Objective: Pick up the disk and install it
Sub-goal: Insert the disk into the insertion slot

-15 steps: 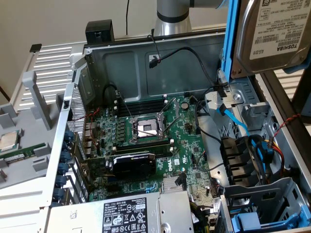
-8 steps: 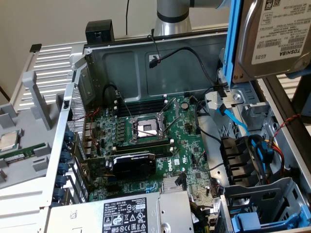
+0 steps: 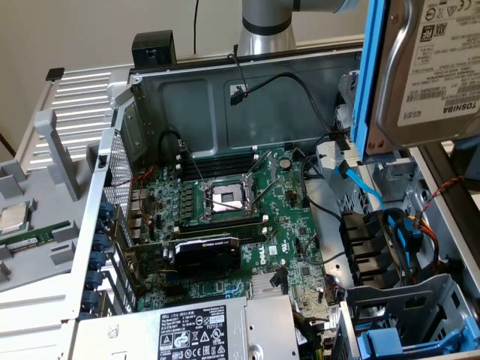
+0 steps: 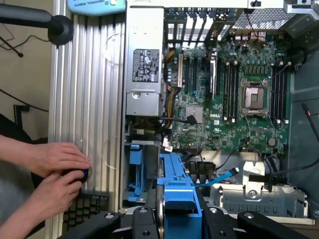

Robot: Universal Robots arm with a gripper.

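Observation:
The disk, a silver-grey drive with a white Toshiba label, hangs in the air at the exterior view's upper right, above the open computer case. Its bright blue carrier frame runs down the edge facing the case. In the wrist view the blue carrier sits edge-on between the black fingers of my gripper, which is shut on it. Below it lie a drive bay with blue rails and a metal cage.
The case lies open with the motherboard, CPU socket and power supply exposed. A blue cable and black cables cross near the drive cage. A person's hands rest outside the case. A small CPU chip lies on the grey tray.

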